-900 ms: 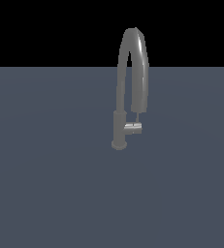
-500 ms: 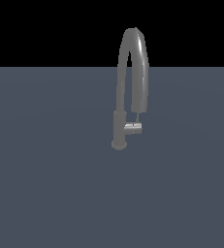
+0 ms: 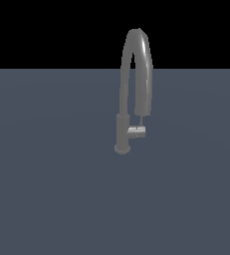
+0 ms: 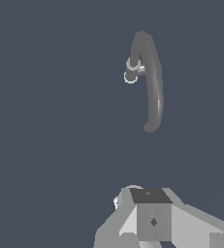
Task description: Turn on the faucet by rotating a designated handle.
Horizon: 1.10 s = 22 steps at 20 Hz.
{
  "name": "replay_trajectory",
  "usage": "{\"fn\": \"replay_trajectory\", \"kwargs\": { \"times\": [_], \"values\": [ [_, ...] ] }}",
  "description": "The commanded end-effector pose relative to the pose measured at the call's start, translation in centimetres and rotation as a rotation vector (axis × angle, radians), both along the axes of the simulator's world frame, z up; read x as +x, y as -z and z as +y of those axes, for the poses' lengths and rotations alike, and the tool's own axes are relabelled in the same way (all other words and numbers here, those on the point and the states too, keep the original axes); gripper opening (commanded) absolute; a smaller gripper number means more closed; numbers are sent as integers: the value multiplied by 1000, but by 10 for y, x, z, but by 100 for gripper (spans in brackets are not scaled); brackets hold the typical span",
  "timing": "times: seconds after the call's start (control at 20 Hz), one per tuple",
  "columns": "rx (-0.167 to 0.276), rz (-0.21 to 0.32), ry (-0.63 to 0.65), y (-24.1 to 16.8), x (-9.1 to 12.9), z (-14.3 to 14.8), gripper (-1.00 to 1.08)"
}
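The faucet (image 3: pixel 135 74) is a tall dark-grey gooseneck that stands upright on a small round base in the exterior view, right of centre. The handle (image 3: pixel 138 131) is a short lighter-grey stub that juts from the lower column toward the exterior view's right, just under the spout's downward end. The exterior view shows no arm or gripper. In the wrist view the faucet (image 4: pixel 154 89) is seen from above and far off, with the handle (image 4: pixel 140 70) beside its column. Only grey parts of my gripper (image 4: pixel 152 220) show at the picture's edge, well apart from the faucet and holding nothing that I can see.
The faucet stands on a flat blue-grey surface (image 3: pixel 47 189) that fills both views. Behind it the background is plain black. No other objects appear.
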<state>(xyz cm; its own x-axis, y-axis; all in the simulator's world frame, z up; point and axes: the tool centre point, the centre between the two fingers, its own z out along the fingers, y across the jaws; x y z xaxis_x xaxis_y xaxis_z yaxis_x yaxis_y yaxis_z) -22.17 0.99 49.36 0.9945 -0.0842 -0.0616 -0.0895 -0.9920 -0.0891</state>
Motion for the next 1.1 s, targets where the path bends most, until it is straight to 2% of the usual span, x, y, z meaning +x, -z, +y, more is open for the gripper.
{"fn": "replay_trajectory", "kwargs": {
  "times": [0.0,1.05],
  "values": [
    [24,28,25,2,12,-2,-100],
    [295,327,292,50,127,-32,-100]
  ]
}}
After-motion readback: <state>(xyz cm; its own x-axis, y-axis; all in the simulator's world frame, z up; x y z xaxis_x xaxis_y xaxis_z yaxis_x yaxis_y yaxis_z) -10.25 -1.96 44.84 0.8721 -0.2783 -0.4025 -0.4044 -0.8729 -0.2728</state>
